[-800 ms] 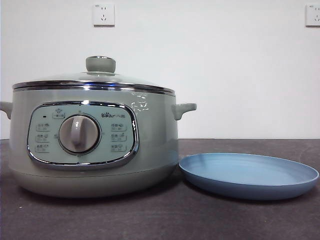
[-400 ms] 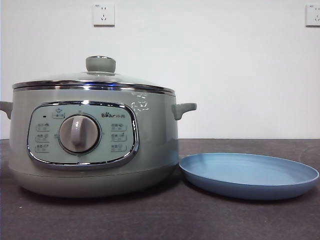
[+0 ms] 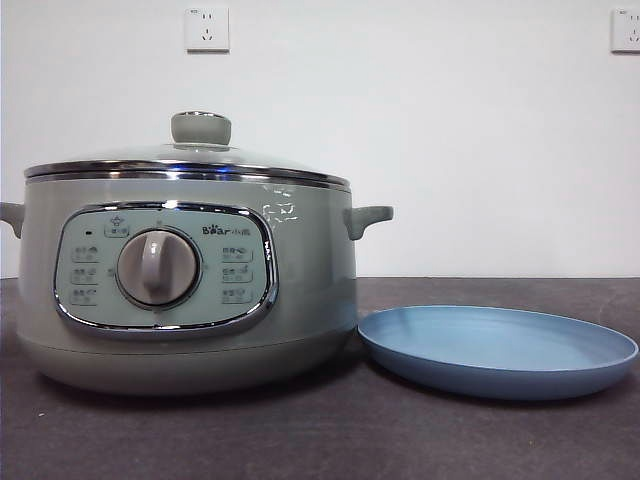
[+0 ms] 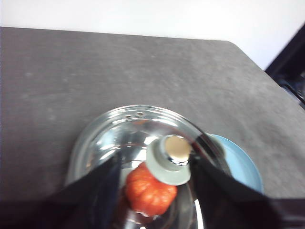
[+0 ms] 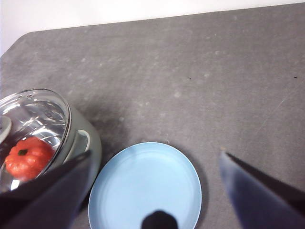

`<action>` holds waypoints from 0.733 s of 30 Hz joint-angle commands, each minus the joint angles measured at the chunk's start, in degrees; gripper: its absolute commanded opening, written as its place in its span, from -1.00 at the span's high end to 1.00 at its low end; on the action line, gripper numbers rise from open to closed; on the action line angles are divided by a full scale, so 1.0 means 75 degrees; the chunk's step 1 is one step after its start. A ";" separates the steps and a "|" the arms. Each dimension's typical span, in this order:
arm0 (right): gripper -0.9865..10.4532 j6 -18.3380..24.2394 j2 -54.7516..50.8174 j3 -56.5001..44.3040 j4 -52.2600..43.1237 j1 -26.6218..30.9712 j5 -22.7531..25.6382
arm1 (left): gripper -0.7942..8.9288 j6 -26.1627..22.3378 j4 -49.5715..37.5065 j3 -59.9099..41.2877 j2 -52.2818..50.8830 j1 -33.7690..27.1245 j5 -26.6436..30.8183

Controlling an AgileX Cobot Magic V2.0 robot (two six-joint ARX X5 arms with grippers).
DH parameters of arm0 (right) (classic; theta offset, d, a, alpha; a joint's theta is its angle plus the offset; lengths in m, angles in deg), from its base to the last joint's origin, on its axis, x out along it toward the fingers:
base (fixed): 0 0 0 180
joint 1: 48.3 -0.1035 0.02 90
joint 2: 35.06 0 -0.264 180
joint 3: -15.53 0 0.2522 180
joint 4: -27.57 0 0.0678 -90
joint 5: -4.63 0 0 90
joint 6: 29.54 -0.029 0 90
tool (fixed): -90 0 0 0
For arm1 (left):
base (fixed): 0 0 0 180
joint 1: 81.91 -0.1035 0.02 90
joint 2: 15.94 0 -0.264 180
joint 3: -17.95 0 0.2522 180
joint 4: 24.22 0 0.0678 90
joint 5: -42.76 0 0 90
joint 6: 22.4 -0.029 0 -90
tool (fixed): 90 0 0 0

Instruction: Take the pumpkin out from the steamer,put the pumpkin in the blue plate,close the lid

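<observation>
Covering ribbed pumpkin (image 4: 150,192): glass lid (image 4: 128,138) | matte blue plate (image 3: 498,350) seemingly bare

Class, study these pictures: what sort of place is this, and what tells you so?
Probably a lab test bench staged as a kitchen: a sage-green electric steamer and round light-blue plastic plate sit alone on a dark grey table before a bare white wall with sockets.

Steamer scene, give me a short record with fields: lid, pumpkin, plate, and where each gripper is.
lid: closed on the steamer, knob up
pumpkin: inside the steamer, seen through the glass
blue plate: beside the steamer on the table, nothing on it
left gripper: open, above the lid, jaws still short of the knob
right gripper: open, above the blue plate, holding nothing
</observation>
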 commanded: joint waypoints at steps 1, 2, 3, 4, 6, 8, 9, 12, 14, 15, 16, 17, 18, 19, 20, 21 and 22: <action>-0.05 0.0061 -0.0012 0.0032 -0.0017 -0.0102 -0.0017 | -0.20 -0.0134 -0.0035 0.0242 0.0344 0.0402 0.0003; -0.05 0.0061 -0.0012 0.0032 -0.0017 -0.0131 -0.0017 | -0.20 -0.0143 -0.0032 0.0344 0.0487 0.0571 0.0009; -0.05 0.0061 -0.0012 0.0032 -0.0017 -0.0166 -0.0017 | -0.19 -0.0146 -0.0041 0.0431 0.0624 0.0720 0.0017; -0.05 0.0061 -0.0012 0.0032 -0.0017 -0.0210 -0.0017 | -0.19 -0.0152 -0.0035 0.0542 0.0799 0.0889 0.0050; -0.05 0.0061 -0.0012 0.0032 -0.0017 -0.0274 -0.0017 | -0.19 -0.0239 0.0006 0.0755 0.1116 0.1204 0.0283; -0.05 0.0061 -0.0012 0.0032 -0.0017 -0.0329 -0.0017 | -0.19 -0.0411 0.0026 0.0935 0.1440 0.1533 0.0656; -0.05 0.0061 -0.0012 0.0032 -0.0017 -0.0347 -0.0017 | -0.19 -0.0495 0.0047 0.1035 0.1609 0.1711 0.0863; -0.05 0.0061 -0.0012 0.0032 -0.0012 -0.0361 -0.0017 | -0.19 -0.0659 0.0224 0.1338 0.2116 0.2177 0.1478; -0.05 0.0061 -0.0012 0.0032 -0.0009 -0.0361 -0.0017 | -0.19 -0.0816 0.0358 0.1527 0.2463 0.2436 0.1915; -0.05 0.0061 -0.0012 0.0032 -0.0009 -0.0364 -0.0017 | -0.19 -0.0892 0.0373 0.1594 0.2614 0.2532 0.2081; -0.05 0.0061 -0.0012 0.0032 -0.0009 -0.0364 -0.0015 | -0.18 -0.0950 0.0388 0.1647 0.2748 0.2620 0.2226; -0.05 0.0061 -0.0012 0.0032 -0.0006 -0.0364 -0.0015 | -0.18 -0.0953 0.0382 0.1687 0.2906 0.2728 0.2363; -0.05 0.0061 -0.0012 0.0032 -0.0009 -0.0364 -0.0015 | -0.18 -0.0956 0.0358 0.1702 0.3034 0.2809 0.2433; -0.05 0.0061 -0.0012 0.0032 -0.0006 -0.0364 -0.0015 | -0.18 -0.0997 0.0364 0.1728 0.3159 0.2868 0.2477; -0.05 0.0061 -0.0012 0.0032 -0.0006 -0.0364 -0.0012 | -0.18 -0.1011 0.0364 0.1737 0.3299 0.2938 0.2530; -0.05 0.0061 -0.0012 0.0032 -0.0003 -0.0364 -0.0012 | -0.18 -0.1037 0.0364 0.1737 0.3401 0.2984 0.2614; -0.05 0.0061 -0.0009 0.0032 -0.0003 -0.0364 -0.0012 | -0.18 -0.1122 0.0373 0.1737 0.3518 0.3028 0.2687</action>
